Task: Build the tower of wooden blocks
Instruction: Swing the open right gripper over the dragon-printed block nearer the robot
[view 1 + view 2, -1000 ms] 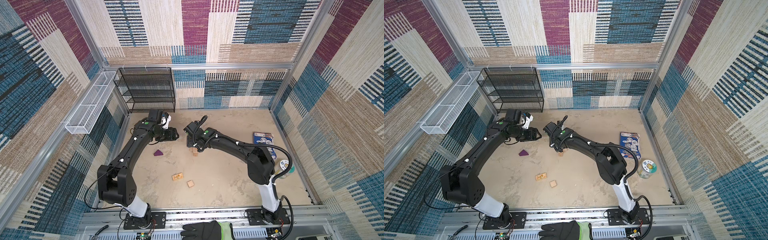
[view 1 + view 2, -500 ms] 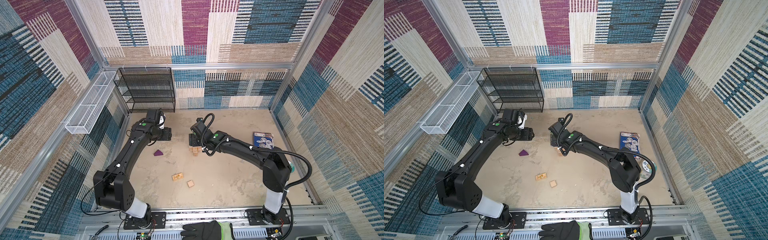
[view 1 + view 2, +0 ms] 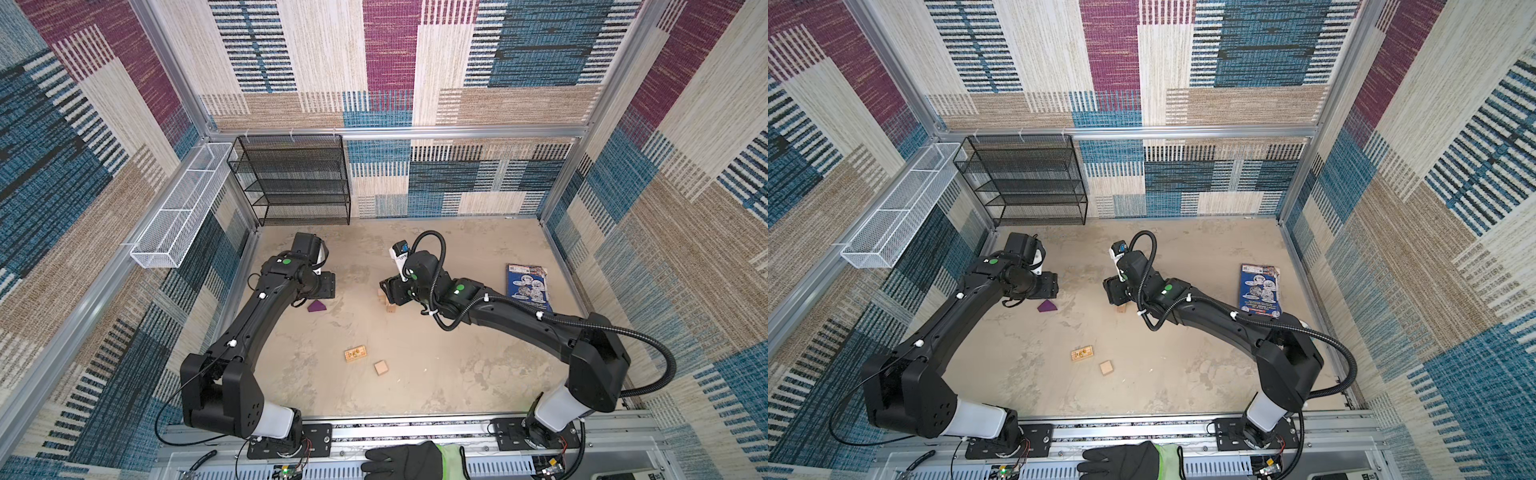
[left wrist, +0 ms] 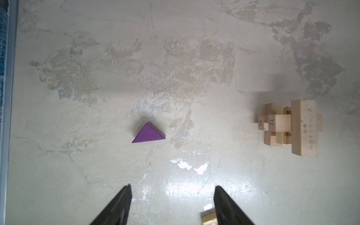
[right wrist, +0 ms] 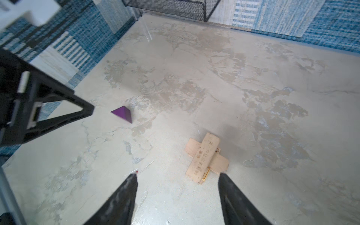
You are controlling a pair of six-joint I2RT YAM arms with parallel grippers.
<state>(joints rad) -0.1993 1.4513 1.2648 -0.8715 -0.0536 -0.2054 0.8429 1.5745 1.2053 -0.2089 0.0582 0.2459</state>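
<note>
The tower [image 3: 388, 301] is a low crosswise stack of pale wood blocks near the floor's middle, also seen in a top view [image 3: 1121, 308] and both wrist views [image 4: 292, 128] [image 5: 206, 157]. The purple wedge [image 3: 317, 306] [image 4: 149, 133] [image 5: 122, 114] lies flat to its left. A printed block [image 3: 355, 354] and a cube [image 3: 381, 368] lie apart nearer the front. My left gripper [image 3: 326, 286] [image 4: 172, 190] hovers open just short of the wedge, holding nothing. My right gripper [image 3: 388, 286] [image 5: 177, 177] stands open above and beside the tower, empty.
A blue booklet [image 3: 528, 286] lies at the right. A black mesh shelf [image 3: 291, 178] stands at the back left, with a white wire basket [image 3: 178, 208] on the left wall. An empty glove [image 3: 407, 461] rests at the front rail.
The left gripper drew back leftward and came down near the wedge. The right arm swung its elbow out to the right while its gripper stayed by the tower. The blocks have not moved.
</note>
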